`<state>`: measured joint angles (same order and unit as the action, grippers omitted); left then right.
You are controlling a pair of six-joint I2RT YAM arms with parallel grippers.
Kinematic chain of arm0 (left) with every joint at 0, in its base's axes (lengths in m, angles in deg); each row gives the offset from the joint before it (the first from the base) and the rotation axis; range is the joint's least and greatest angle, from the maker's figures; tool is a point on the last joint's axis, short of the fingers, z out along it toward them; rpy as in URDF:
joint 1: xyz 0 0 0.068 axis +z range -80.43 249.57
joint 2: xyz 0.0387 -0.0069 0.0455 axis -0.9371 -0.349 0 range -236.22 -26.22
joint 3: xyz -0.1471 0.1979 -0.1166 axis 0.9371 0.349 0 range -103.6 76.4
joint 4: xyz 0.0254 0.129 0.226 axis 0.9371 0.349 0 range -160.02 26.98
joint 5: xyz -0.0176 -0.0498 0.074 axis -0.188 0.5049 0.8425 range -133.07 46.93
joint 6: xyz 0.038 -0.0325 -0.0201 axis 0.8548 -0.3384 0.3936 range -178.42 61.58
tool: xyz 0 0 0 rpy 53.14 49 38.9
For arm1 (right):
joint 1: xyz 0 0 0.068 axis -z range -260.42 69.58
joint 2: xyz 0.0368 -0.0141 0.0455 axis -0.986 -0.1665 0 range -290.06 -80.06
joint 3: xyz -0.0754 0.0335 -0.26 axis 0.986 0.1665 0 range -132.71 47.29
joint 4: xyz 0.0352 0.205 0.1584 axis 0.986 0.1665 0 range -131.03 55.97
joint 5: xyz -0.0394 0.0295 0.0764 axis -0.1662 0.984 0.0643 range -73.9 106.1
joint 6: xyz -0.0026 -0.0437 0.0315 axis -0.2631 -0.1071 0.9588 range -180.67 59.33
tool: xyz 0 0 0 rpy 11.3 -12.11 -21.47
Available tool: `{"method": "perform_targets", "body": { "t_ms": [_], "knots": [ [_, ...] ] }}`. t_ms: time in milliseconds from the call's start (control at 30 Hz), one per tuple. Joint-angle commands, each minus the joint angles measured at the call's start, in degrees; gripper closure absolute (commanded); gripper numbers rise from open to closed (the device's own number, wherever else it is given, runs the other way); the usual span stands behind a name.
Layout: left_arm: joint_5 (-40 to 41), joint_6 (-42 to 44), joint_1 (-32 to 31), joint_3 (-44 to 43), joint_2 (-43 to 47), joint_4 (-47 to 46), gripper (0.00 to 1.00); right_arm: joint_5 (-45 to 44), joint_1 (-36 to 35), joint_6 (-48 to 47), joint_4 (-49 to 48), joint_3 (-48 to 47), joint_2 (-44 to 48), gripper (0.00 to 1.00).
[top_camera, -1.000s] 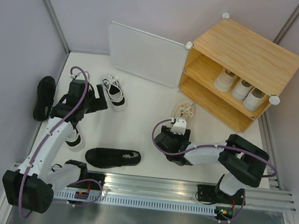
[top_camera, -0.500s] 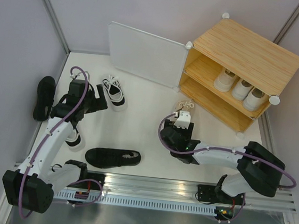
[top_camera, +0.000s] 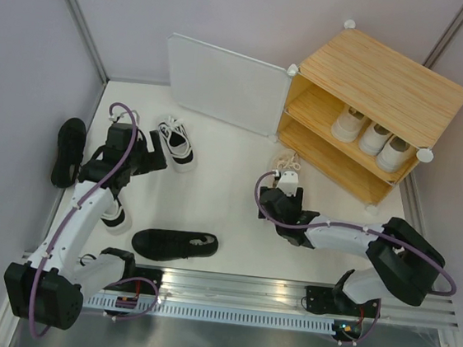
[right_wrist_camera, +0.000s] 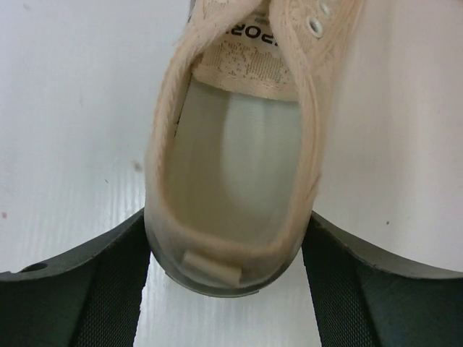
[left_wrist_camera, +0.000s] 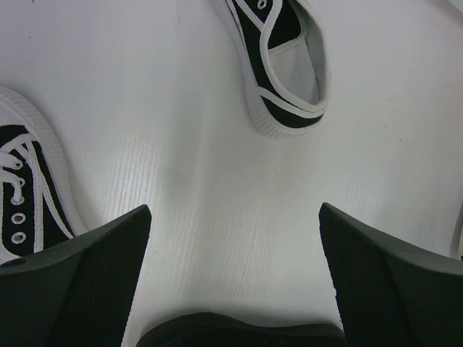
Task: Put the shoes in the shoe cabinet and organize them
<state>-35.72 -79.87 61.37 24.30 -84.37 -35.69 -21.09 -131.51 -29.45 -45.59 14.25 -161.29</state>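
Cream canvas, soft and unlined: that is the cream shoe (right_wrist_camera: 239,144) in hand now. It lies on the white bench (top_camera: 221,189) just in front of the shoe cabinet (top_camera: 383,73), near the hinge corner, its toe and loose laces pointing at the open lower shelf (top_camera: 332,163).

The right gripper (right_wrist_camera: 226,238) clasps its heel, one pad against each side of the rubber sole. How firm the hold is, I cannot say from here.

I would judge the shoe light and floppy. The collar will fold if pinched, while the rubber heel band is the stiff part, so that low hold looks the sound one. Held by the heel alone, the toe may droop and the laces may trail and catch on the shelf edge.

Three white shoes (top_camera: 374,137) stand heel-out on the cabinet's upper shelf, and the lower shelf looks bare from this angle. The white door (top_camera: 224,86) stands swung wide open.

Well away from the cabinet, beyond the door, the left gripper (left_wrist_camera: 231,217) hangs spread wide and grasps nothing. Under it, one black-and-white sneaker (left_wrist_camera: 286,65) lies on its cabinet-ward side and a second trimmed sneaker (left_wrist_camera: 22,188) on the side away from the cabinet. Farther still from the cabinet lies a black shoe (top_camera: 174,244), and another black shoe (top_camera: 68,152) lies near the front edge of the bench.
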Motion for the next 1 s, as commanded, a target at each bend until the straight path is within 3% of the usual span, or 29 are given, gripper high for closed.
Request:
{"method": "perform_targets", "body": {
  "t_ms": [0,133,167,267,433,700,967],
  "knots": [
    [-0.41,2.03,0.03,0.33,-0.21,-1.81,0.00,3.52,0.29,6.28,4.46,-2.46,-2.87,0.89],
    [-0.50,2.03,0.03,0.33,-0.21,-1.72,0.00,4.14,0.29,10.26,10.52,-4.66,-4.81,0.53],
    [-0.50,2.03,0.03,0.33,-0.30,-1.72,0.00,4.58,0.29,10.52,12.19,-5.19,-4.81,0.36],
    [-0.50,2.12,0.03,0.33,-0.38,-1.72,0.00,5.98,0.29,10.79,15.70,-8.53,-3.85,0.18],
    [-0.67,2.12,0.03,0.33,-0.30,-1.72,0.00,6.35,0.38,10.79,21.60,-15.11,1.33,0.04],
    [-0.85,2.12,0.03,0.33,-0.38,-1.72,0.00,4.23,4.06,14.38,27.76,-17.24,4.59,0.05],
    [-1.38,2.03,0.03,0.33,-0.47,-1.72,0.00,5.29,8.63,17.47,24.52,-13.64,4.33,0.31]
  ]
}}
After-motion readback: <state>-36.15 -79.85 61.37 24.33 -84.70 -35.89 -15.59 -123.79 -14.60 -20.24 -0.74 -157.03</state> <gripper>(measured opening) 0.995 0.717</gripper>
